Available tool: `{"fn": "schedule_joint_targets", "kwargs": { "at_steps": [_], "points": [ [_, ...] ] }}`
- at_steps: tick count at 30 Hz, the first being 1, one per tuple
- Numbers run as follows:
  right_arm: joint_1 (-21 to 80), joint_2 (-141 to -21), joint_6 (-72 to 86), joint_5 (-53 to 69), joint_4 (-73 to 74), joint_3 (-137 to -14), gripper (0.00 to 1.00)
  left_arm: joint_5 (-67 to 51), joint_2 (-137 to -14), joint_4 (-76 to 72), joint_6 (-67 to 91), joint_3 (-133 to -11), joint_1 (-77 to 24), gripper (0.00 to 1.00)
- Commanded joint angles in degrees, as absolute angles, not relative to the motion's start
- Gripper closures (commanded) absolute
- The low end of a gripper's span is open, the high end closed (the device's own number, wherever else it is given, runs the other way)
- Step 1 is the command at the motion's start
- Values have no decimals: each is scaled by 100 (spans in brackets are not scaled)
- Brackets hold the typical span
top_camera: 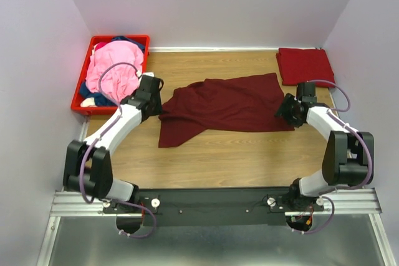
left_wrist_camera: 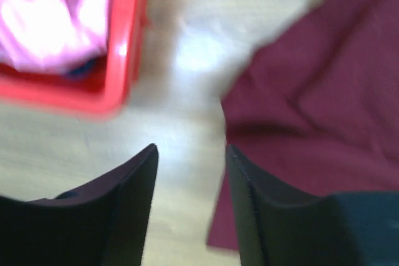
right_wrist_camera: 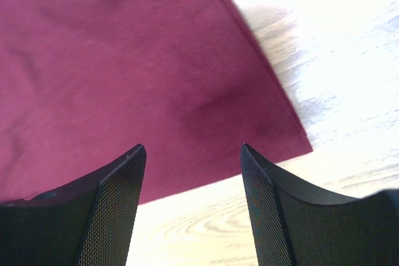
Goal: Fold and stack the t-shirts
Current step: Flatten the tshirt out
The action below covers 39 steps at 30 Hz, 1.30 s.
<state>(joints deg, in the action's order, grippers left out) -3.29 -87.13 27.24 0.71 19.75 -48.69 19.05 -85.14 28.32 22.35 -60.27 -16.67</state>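
One folded red t-shirt [top_camera: 305, 65] lies at the table's [top_camera: 249, 154] far right corner, a dark maroon t-shirt [top_camera: 224, 104] sprawls unfolded mid-table between both arms' spread, empty jaws, and a pink t-shirt [top_camera: 115, 70] and others sit unfolded in the red crate [top_camera: 118, 37].

Matt cloth t-shirt [top_camera: 230, 101], smooth wood-grain table [top_camera: 237, 154], glossy red plastic crate [left_wrist_camera: 129, 29].
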Motion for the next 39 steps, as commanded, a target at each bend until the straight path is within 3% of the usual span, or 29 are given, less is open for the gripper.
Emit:
{"fn": "schedule_joint_targets", "kwargs": {
  "at_steps": [1,3,12,29,31,35,39],
  "points": [
    [-255,-8350,2593,324,2188,-4993,30,1143,-7806,3304,2688,-5336,-1731,44],
    [-237,-8262,2593,395,2188,-4957,30,776,-7560,3235,2943,-5099,-1827,52],
    [-229,-8121,2531,624,2171,-4931,30,562,-7636,3023,3524,-4254,-2003,51],
    [-229,-8165,2522,774,1978,-4808,30,1081,-8657,3023,3691,-4280,-2426,50],
    [-229,-8165,2514,782,1978,-4799,30,1055,-8710,3050,3691,-4280,-2478,56],
    [-229,-8165,2514,668,1978,-4781,30,1116,-8631,3102,3700,-4315,-2540,82],
    [-229,-8156,2540,414,2012,-4711,30,1186,-8464,3164,3656,-4377,-2540,99]
  ]
}}
